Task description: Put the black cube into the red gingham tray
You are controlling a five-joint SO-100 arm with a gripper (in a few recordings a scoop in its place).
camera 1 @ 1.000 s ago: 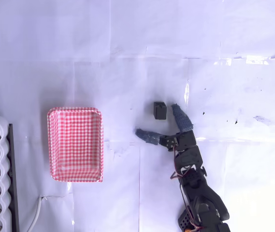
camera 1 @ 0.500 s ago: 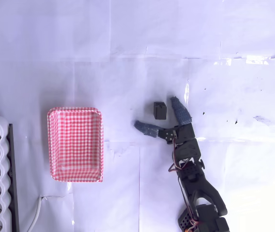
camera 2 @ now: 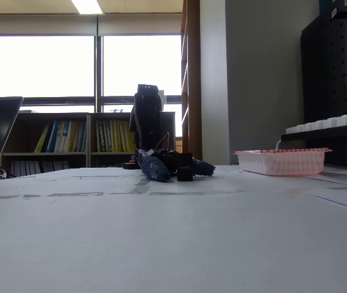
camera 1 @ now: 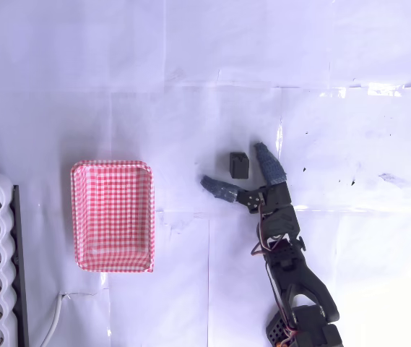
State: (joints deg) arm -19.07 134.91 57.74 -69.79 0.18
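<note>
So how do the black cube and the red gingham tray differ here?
The black cube is plain, solid and far smaller; the red gingham tray is checked, shallow, hollow. The cube sits between the open gripper fingers; the tray lies apart, left in the overhead view. Both rest on the white table.

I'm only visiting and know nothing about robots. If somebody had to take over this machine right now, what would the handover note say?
Claw: open, low on the table, its two blue-wrapped fingers spread either side of the black cube. Nothing is gripped.
Black cube: sits on the white table between the fingers, closer to the right-hand one in the overhead view; whether it touches is unclear.
Red gingham tray: holds nothing, to the left of the cube in the overhead view, well apart from it.
Done: the claw is lined up around the cube.
Left: close on the cube, lift, carry it to the tray, release.
</note>
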